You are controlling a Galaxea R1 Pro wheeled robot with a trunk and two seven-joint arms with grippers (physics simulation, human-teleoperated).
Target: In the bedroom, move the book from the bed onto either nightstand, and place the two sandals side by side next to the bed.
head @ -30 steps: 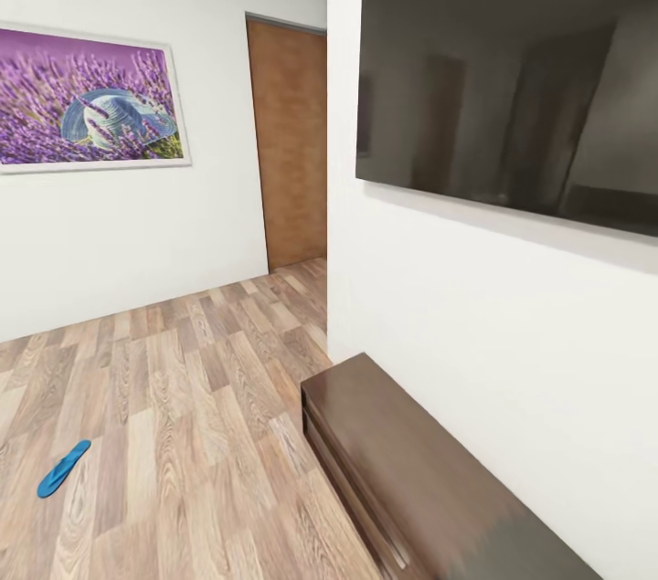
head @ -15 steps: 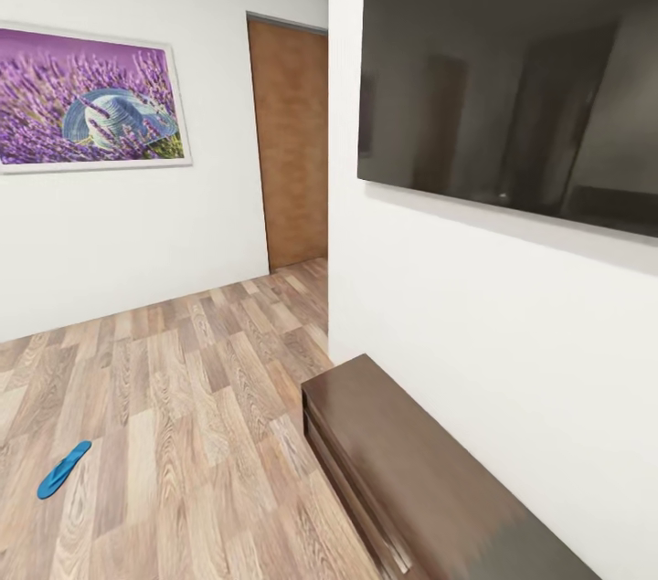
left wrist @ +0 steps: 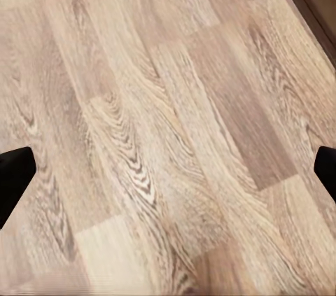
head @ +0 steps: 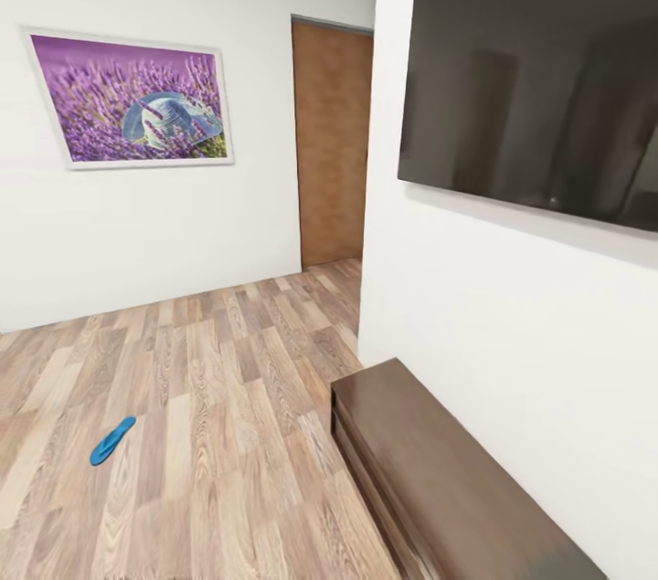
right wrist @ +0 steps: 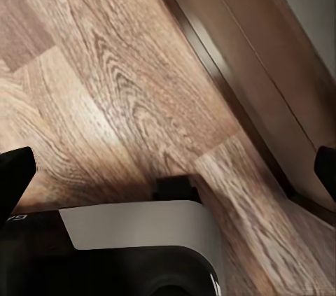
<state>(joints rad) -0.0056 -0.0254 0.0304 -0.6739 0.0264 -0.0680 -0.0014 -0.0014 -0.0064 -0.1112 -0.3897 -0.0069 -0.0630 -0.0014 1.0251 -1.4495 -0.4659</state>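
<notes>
One bright blue sandal (head: 112,440) lies flat on the wood-plank floor (head: 210,379) of the bedroom, at the head view's lower left, well away from the walls. The book, the bed and the nightstand are out of view. My left gripper (left wrist: 168,173) hangs open over bare floor planks, its dark fingertips (left wrist: 14,177) at the picture's two sides with nothing between them. My right gripper (right wrist: 168,170) is open too, above the floor beside the long dark cabinet (right wrist: 266,65).
A long low dark TV cabinet (head: 429,470) stands against the white wall at the right, under a big black screen (head: 539,68). A brown door (head: 331,142) is at the back. The lavender picture (head: 137,100) hangs on the left wall. My own base (right wrist: 133,247) shows under the right gripper.
The whole head view has slid to the right, so the camera has turned left. The sandal, picture and door keep their places in the room.
</notes>
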